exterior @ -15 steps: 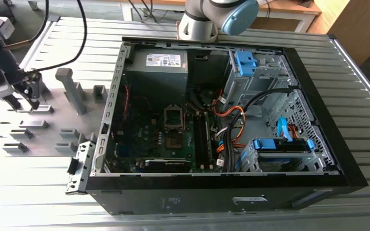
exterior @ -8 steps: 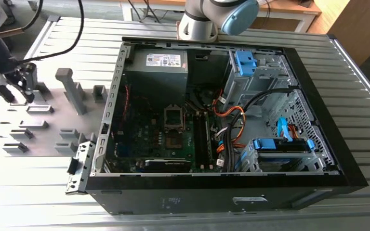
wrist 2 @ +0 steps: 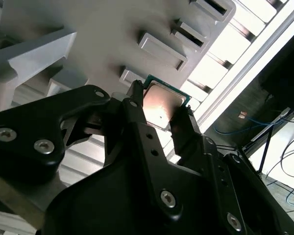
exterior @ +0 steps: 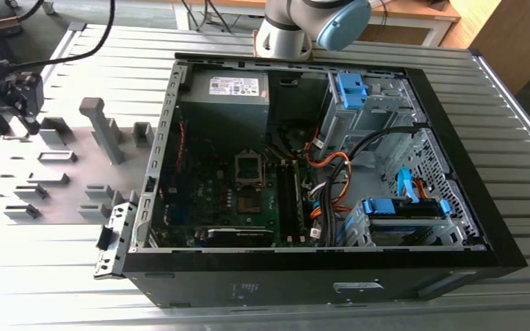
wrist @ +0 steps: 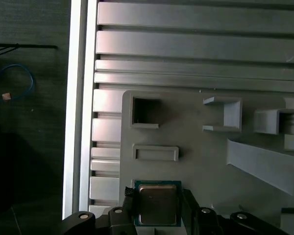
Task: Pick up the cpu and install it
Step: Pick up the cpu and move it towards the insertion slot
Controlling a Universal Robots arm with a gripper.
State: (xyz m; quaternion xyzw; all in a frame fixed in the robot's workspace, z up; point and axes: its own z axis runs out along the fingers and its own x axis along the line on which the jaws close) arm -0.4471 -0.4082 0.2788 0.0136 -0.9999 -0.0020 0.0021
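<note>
Aluminium desk (exterior: 44, 283) made of ribbed silver slats takes up pretty much the whole exterior view. Sitting on it, centre to right of the frame, is a big black open-sided pc case (exterior: 339, 279). Inside it there's a grey boxy power supply (exterior: 223, 93) at the upper middle. Below that is a green motherboard (exterior: 210, 200) with a dark metal-framed socket (exterior: 249, 165) about dead centre of the frame, and blue plastic drive brackets (exterior: 403, 208) sit lower right. The silver-and-blue robot arm (exterior: 302, 27) pokes in at the top centre.

Over on the exterior view's left there's a flat light grey plate (exterior: 79, 172) with a bunch of grey plastic holder blocks (exterior: 104, 127) sticking up from it. The black pincer (exterior: 14, 117) hangs over the plate's far edge, upper left of the frame.

Both wrist views show the good part. The pincer is closed down narrow on the small flat square cpu (wrist: 157, 203), which has a silvery metal top and a green rim. One black finger (wrist: 128, 196) is pressed against each of two opposite edges. In the second wrist view the cpu (wrist 2: 161, 102) sits right between the fingertips, over the grey plate. In the first wrist view it's just beside a low rectangular holder frame (wrist: 155, 152). The chip is clear of the plate, not touching it.
</note>
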